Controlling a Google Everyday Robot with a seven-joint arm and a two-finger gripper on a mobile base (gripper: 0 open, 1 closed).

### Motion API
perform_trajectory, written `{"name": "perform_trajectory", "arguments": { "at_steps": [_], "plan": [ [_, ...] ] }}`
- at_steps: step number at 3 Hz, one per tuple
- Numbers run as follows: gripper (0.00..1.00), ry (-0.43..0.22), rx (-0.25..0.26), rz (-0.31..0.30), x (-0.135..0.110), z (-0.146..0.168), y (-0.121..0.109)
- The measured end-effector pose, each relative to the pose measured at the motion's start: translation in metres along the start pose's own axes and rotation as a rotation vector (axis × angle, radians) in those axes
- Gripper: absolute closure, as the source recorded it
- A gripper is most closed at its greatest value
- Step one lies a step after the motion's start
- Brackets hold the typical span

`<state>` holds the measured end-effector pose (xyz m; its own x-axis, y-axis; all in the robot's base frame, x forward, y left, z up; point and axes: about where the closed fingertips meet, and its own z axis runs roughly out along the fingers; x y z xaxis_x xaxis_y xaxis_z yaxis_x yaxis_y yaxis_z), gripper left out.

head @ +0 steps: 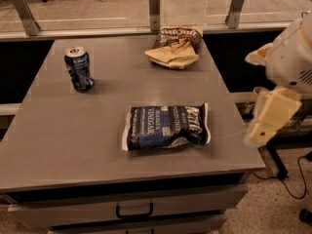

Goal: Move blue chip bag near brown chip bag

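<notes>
The blue chip bag [168, 126] lies flat on the grey table [73, 135], in the front middle, with its white "vinegar" lettering facing up. The brown chip bag [175, 45] lies at the table's far edge, behind the blue bag and well apart from it. My gripper [270, 117], pale cream, hangs off the table's right side, level with the blue bag and a short way to its right. It touches nothing.
A blue soda can [79, 68] stands upright at the back left of the table. A drawer with a handle [134, 211] sits under the table front. A glass barrier with metal posts [154, 6] runs behind the table. Cables lie on the floor at right.
</notes>
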<state>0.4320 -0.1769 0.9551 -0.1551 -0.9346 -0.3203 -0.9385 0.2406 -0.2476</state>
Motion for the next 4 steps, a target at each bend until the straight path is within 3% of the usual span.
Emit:
{"name": "perform_trajectory", "arguments": {
  "at_steps": [1,2,3,4],
  "plan": [
    [0.0,-0.12,-0.014,0.001,-0.028,0.049,0.013],
    [0.0,-0.154,0.009,-0.015,-0.063,0.094,0.016],
    [0.0,-0.154,0.03,-0.013,-0.063,0.094,0.012],
    [0.0,-0.204,0.007,0.0,-0.066,0.113,0.018]
  ]
}}
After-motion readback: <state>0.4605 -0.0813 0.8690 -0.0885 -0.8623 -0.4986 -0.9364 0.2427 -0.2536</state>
